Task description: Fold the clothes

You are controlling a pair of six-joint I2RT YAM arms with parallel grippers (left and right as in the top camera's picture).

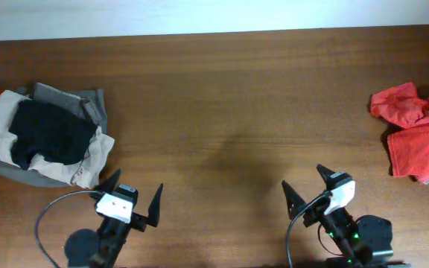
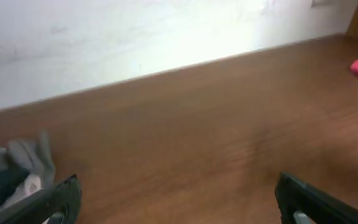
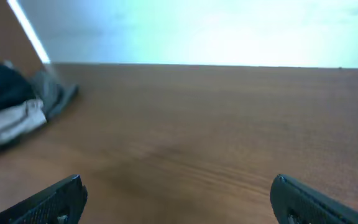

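Left gripper [image 1: 138, 180] is being held well above the near edge of the table [image 1: 222, 97], left of centre. Its fingers are being kept spread wide, with nothing between them. Right gripper [image 1: 302, 176] is being held at the same near edge, right of centre, likewise spread wide and empty. Both are being pointed toward the table's far edge. In each wrist view only bare tabletop is being framed between the fingertips.

Red clothes [image 1: 415, 138] are being seen crumpled in a heap at the table's right edge, partly cut off by the frame and well apart from both grippers. They are not being touched. A bit of white print is showing, too small to read.

A stack of other clothes [image 1: 47, 134], black on top of beige and grey, is being seen at the table's left side, near the left gripper but untouched.
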